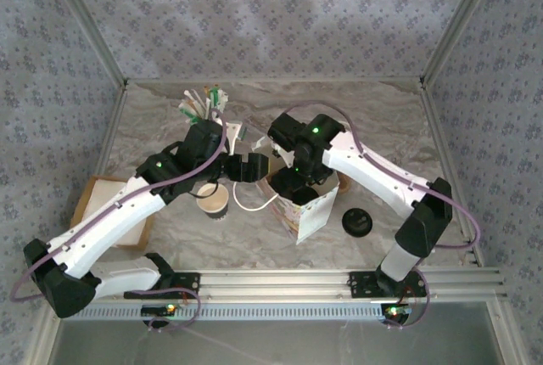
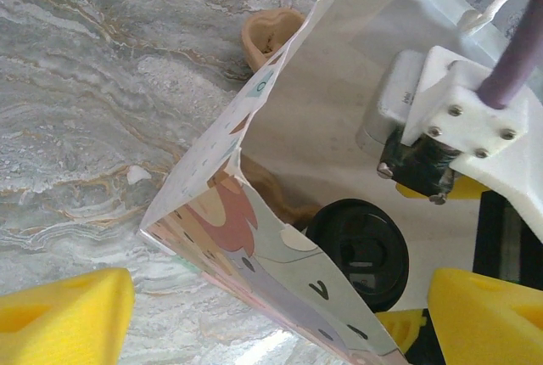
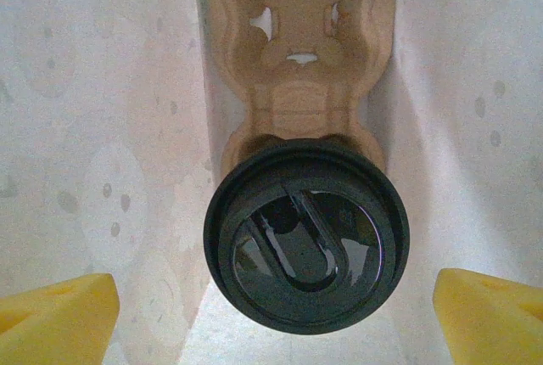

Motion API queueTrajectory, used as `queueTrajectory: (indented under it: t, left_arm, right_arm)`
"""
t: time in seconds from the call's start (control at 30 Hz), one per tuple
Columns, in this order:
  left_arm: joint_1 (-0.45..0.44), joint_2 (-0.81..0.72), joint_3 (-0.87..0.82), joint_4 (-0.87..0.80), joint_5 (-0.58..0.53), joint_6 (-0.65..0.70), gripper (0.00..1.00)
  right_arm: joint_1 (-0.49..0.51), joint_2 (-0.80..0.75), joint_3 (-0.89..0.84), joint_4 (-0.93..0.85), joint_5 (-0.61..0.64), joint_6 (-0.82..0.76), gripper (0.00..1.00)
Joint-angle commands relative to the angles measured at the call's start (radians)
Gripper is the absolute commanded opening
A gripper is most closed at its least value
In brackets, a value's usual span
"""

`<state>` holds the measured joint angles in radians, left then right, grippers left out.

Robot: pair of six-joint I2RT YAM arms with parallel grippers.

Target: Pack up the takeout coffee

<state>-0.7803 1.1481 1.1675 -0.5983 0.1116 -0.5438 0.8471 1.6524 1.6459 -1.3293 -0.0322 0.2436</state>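
While both arms are leaning in over the middle of the marbled worktop [image 1: 390,119], we are seeing the patterned paper bag [image 1: 312,212] standing upright and open between them. The right hand [image 1: 295,185] is reaching down into the bag's mouth. The left hand [image 1: 252,168] is hovering just beside the bag's left rim.

Through the right wrist camera we are looking straight down the bag. The coffee cup [image 3: 305,233], wearing its black dome lid, is sitting in the nearest pocket of a pulp cup carrier [image 3: 301,68] that is lying on the bag's floor. The carrier's other pockets are stretching away beyond the cup. The right hand's yellow fingertips [image 3: 55,318] are standing wide apart, one on either side of the lid, and are touching nothing, so this hand is open.

Through the left wrist camera we are seeing the bag's printed wall running up between the left hand's yellow fingertips [image 2: 68,314]. They too are spread wide and are pinching nothing. Inside the bag the cup's lid is showing low down, with the right arm's wrist hanging above it.

Out on the worktop, an open paper cup [image 1: 212,199] is standing just left of the bag. A loose black lid [image 1: 356,222] is lying to the bag's right. A holder of straws [image 1: 204,106] is standing at the back, and a cardboard box [image 1: 102,204] is sitting at the left edge.
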Motion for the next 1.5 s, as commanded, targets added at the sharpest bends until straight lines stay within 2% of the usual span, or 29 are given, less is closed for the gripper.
queueTrajectory:
  t: [0.0, 0.37, 1.47]
  left_arm:
    - [-0.004, -0.019, 0.009, 0.005, -0.009, -0.006, 0.89]
    - [-0.004, -0.034, 0.017, -0.006, -0.023, -0.005, 0.9]
    - [-0.005, -0.148, 0.058, -0.048, -0.08, -0.008, 0.99]
  right_arm:
    - [0.01, -0.034, 0.034, -0.037, 0.022, 0.011, 0.97]
    - [0.023, -0.077, 0.051, -0.036, 0.029, 0.02, 0.97]
    - [0.06, -0.312, 0.048, 0.057, 0.072, 0.045, 0.94]
